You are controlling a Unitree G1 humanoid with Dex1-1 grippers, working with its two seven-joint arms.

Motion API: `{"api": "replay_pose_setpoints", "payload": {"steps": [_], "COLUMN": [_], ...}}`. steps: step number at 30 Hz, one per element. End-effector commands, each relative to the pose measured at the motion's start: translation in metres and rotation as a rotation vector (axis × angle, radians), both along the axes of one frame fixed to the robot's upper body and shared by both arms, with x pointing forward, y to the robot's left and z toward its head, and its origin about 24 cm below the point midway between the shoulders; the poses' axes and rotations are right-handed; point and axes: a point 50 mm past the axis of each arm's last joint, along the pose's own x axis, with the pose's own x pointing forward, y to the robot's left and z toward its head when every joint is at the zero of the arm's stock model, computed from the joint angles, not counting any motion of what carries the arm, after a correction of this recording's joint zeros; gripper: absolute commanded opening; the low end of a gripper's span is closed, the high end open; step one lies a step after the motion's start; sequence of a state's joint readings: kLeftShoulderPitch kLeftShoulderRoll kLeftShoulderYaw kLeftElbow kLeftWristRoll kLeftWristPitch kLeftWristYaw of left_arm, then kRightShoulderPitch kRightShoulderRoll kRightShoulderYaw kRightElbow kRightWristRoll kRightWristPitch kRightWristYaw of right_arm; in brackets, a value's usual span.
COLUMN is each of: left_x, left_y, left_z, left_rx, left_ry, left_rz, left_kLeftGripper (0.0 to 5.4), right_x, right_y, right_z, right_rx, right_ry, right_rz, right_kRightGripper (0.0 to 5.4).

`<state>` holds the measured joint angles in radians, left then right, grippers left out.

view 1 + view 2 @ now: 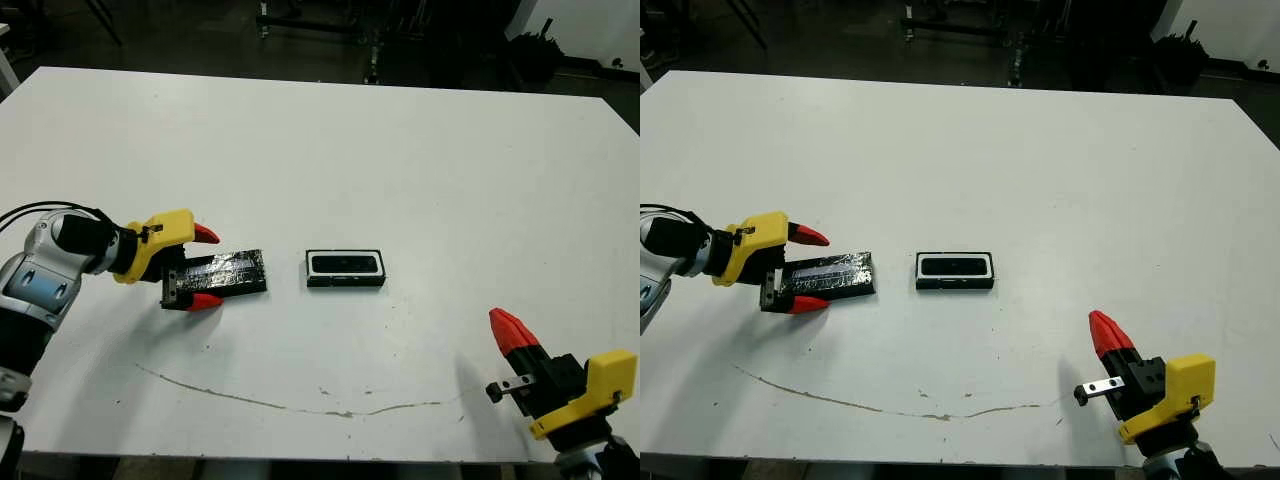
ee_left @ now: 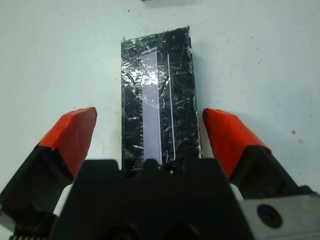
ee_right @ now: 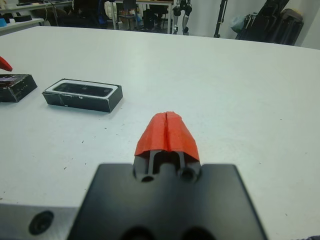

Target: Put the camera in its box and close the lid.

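My left gripper (image 1: 200, 268), fingers apart, straddles the crinkly black lid (image 1: 222, 273); the camera apparently sits in the white-lined black box (image 1: 346, 268), so clamping comes next.

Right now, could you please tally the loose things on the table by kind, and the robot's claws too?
Box, with the camera lying inside it: 1
Camera: 1
Lid, flat on the table between the open left claw's fingers: 1
Claws, counting the shut right claw: 2
Total: 3 loose things, plus 2 claws
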<state>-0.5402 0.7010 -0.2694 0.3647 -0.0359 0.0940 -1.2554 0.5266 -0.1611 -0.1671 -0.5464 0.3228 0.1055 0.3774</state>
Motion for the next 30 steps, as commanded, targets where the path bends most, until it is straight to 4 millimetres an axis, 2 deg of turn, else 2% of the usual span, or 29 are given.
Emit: {"api": "replay_pose_setpoints", "payload": {"steps": [1, 8, 11, 25, 30], "left_x": [0.0013, 0.0019, 0.0002, -0.0015, -0.0012], "left_y": [0.0030, 0.0015, 0.0007, 0.0005, 0.0008], "left_z": [-0.0043, -0.0086, -0.0087, -0.0085, -0.0091], "left_rx": [0.006, 0.024, 0.026, -0.026, -0.038], "left_ry": [0.036, 0.045, 0.024, 0.033, 0.062], "left_rz": [0.029, 0.069, 0.068, 0.053, 0.043], "left_kLeftGripper": [5.40, 5.40, 5.15, 3.20, 3.15], "right_x": [-0.0013, -0.0011, -0.0012, -0.0015, -0.0014], "right_y": [-0.0023, -0.0019, -0.0013, 0.0002, 0.0000], "right_z": [0.0006, 0.0000, 0.0002, -0.0010, -0.0007], "right_rx": [-0.024, -0.004, -0.009, -0.002, -0.010], "right_ry": [-0.004, -0.008, -0.001, 0.004, -0.002], "right_rz": [0.001, -0.001, -0.007, -0.015, -0.013], "right_kRightGripper": [0.01, 0.01, 0.00, 0.00, 0.00]}}
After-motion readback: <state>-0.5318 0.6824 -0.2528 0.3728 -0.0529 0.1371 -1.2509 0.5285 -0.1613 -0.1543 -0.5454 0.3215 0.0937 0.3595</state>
